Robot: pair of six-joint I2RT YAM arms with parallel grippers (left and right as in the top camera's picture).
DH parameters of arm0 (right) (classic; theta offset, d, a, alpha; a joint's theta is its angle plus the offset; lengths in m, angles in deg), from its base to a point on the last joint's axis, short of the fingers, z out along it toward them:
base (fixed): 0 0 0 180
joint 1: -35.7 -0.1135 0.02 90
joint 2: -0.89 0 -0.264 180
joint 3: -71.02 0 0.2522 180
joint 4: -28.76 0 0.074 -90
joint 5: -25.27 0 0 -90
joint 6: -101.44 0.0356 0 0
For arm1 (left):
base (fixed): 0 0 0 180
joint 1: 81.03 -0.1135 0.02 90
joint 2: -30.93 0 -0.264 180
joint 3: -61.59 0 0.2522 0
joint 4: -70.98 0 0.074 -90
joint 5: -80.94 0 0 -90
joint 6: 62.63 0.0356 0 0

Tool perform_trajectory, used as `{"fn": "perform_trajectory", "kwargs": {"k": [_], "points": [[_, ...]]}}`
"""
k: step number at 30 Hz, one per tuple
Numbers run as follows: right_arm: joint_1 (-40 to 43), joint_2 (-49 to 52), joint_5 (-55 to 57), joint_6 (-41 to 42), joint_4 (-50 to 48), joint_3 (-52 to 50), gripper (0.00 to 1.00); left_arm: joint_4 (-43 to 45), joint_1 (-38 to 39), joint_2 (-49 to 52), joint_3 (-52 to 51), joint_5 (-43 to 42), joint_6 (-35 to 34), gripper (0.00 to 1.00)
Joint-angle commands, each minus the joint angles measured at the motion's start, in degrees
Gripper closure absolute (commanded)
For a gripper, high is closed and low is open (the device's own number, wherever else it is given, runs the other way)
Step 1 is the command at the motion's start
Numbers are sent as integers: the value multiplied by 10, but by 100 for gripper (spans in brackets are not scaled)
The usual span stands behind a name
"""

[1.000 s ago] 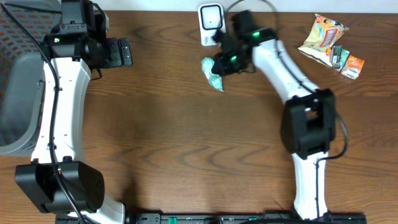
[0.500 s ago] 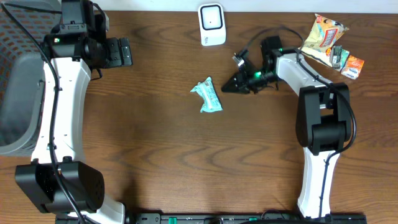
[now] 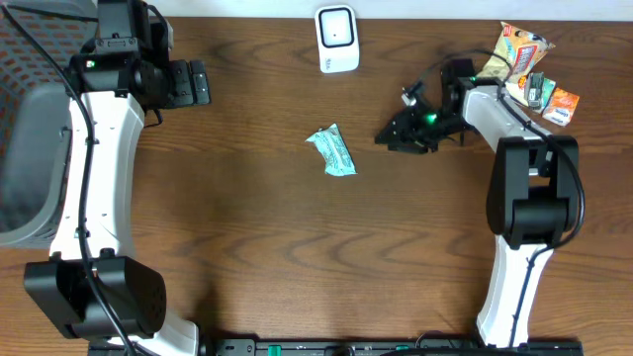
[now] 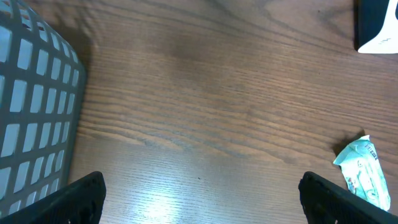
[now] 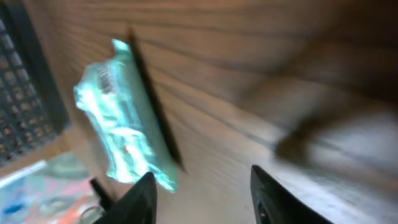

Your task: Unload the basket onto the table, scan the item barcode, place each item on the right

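The item is a teal packet [image 3: 331, 151] lying flat on the wood table, below and apart from the white barcode scanner [image 3: 337, 40] at the back edge. To the packet's right, a short gap away, my right gripper [image 3: 388, 136] points at it. In the blurred right wrist view, the right gripper [image 5: 202, 186] is open with only table between its fingers, and the packet [image 5: 121, 121] lies ahead to the left. At the far left my left gripper [image 3: 201, 84] hangs open and empty; in its view the left gripper [image 4: 214, 205] has the packet [image 4: 364, 177] at lower right and the scanner [image 4: 379, 28] at the top right corner.
A grey mesh basket [image 3: 25, 148] stands at the table's left edge and shows as the basket [image 4: 34, 124] in the left wrist view. A pile of snack packets [image 3: 524, 64] lies at the back right, close behind the right arm.
The right gripper, shut on the packet near the scanner a second ago, has let it go and opened. The packet now lies on the table; the right arm swung away rightward.
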Motion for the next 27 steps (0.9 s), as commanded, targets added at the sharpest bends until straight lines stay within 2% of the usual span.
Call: {"fn": "perform_trajectory", "kwargs": {"k": [1, 7, 8, 13, 17, 23, 27], "points": [[-54, -70, 136, -9, 1, 27, 48, -3, 1, -1, -2, 2, 8, 2], [-180, -116, 405, -10, -31, 27, 22, -3, 1, -1, -2, 1, 8, 2], [-202, -116, 442, -10, -39, 27, 21, -3, 1, -1, -2, 1, 8, 2], [-298, -83, 592, -14, -74, 27, 21, -3, 1, -1, -2, 1, 8, 2], [-342, -49, 668, -14, -89, 27, 22, -3, 1, -1, -2, 1, 8, 2], [-363, -5, 690, -14, -102, 27, 26, -3, 1, -1, -2, 1, 8, 2], [-357, 21, 690, -13, -107, 27, 35, -3, 1, -1, -2, 1, 8, 2]]}}
